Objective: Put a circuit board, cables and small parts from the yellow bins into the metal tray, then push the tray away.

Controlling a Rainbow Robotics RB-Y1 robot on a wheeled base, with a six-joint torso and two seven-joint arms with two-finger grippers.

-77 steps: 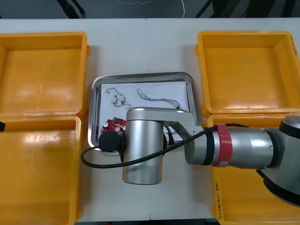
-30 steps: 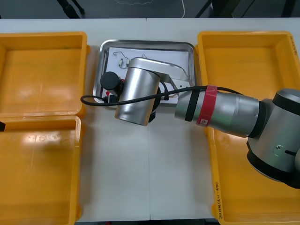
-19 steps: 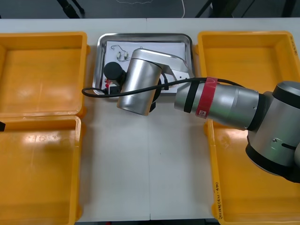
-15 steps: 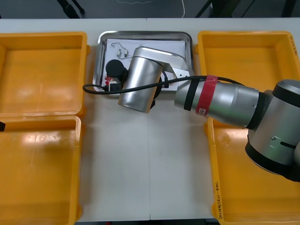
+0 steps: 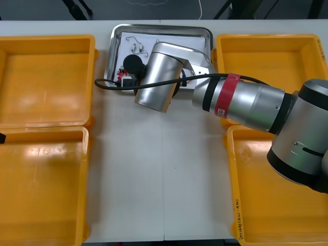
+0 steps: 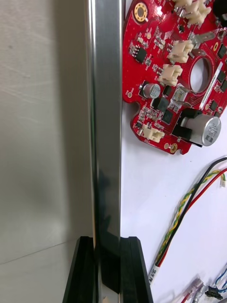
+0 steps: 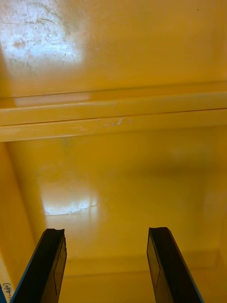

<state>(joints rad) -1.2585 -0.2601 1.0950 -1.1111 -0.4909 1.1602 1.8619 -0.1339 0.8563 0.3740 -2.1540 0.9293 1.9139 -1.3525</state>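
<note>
The right gripper (image 6: pixel 108 246) is clamped on the near rim of the tray (image 5: pixel 161 26), which sits at the far middle of the table (image 5: pixel 154 179). In it lie 1 board (image 6: pixel 163 71), cables (image 6: pixel 189 213) and small parts (image 5: pixel 136 47). The left gripper (image 7: pixel 106 265) hangs wide open over a left bin (image 7: pixel 113 71).

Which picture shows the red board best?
The right wrist view: the circuit board lies close up, past the right gripper pinching the metal tray. The front view shows a red sliver beside that arm. The left wrist view: left gripper facing a yellow bin.
</note>
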